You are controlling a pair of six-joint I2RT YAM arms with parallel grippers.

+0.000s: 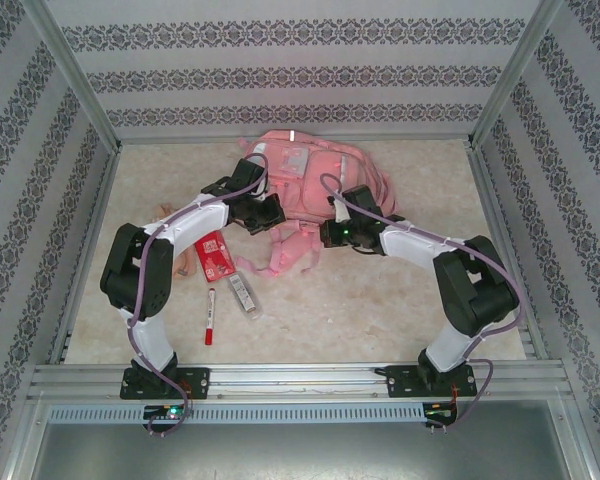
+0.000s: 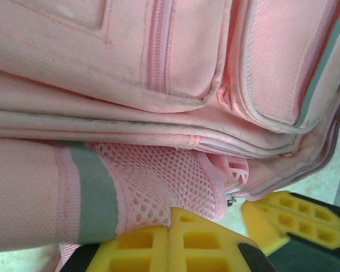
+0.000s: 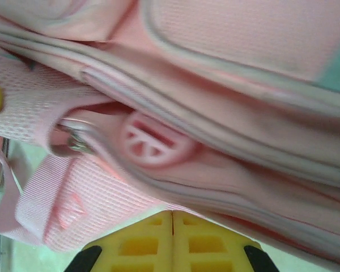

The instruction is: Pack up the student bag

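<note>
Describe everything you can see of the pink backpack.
The student bag is a large, soft pink fabric backpack lying flat at the far middle of the table, its straps trailing toward the arms. It has zipped front pockets, a mesh side pocket, grey reflective strips and a round pink zip pull. The left gripper and right gripper, fingers shut, press against its near edge; whether they pinch fabric cannot be told.

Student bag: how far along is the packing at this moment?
Done: nothing visibly packed; the large soft pink fabric backpack lies at the far side of the table. In hand: left end effector and right end effector are both shut at its near edge, near its round pink zipper pull. Left: the flat red packet, red-and-white marker and small clear plastic item lie outside.
</note>
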